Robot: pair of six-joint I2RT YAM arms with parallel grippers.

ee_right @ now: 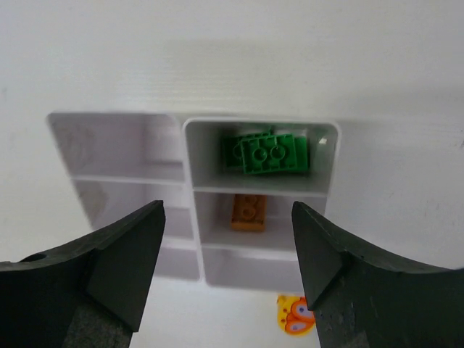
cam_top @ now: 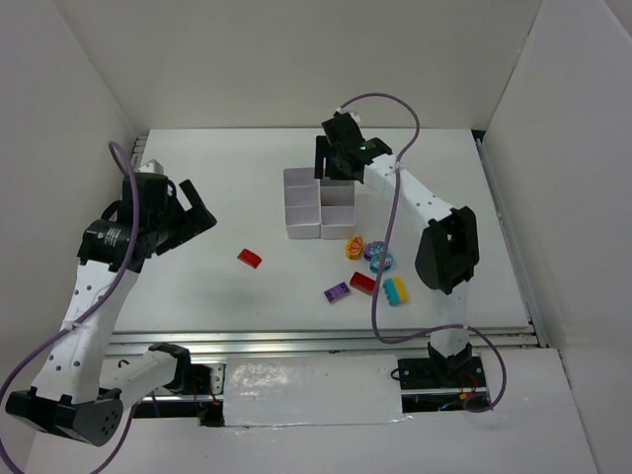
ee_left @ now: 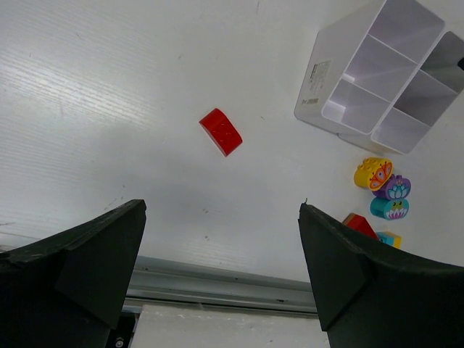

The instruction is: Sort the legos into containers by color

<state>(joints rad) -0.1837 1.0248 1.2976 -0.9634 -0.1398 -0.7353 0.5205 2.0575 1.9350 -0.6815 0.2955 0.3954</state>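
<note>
The white containers [cam_top: 301,232] stand mid-table. In the right wrist view, green legos [ee_right: 268,154] lie in the far right compartment of the containers [ee_right: 333,167], and an orange lego [ee_right: 248,212] lies in the one in front of it. My right gripper [ee_right: 226,217] hovers open above them [cam_top: 334,163], holding nothing. A red lego [cam_top: 250,258] lies alone left of the block, and it also shows in the left wrist view [ee_left: 221,131]. My left gripper [ee_left: 221,210] hangs wide open and empty above the table's left side [cam_top: 193,212].
Loose legos lie near the block's front right: a yellow patterned one [cam_top: 355,247], a purple and teal one [cam_top: 380,259], a purple one [cam_top: 337,292], a red one [cam_top: 362,283] and a blue-yellow one [cam_top: 396,290]. White walls enclose the table.
</note>
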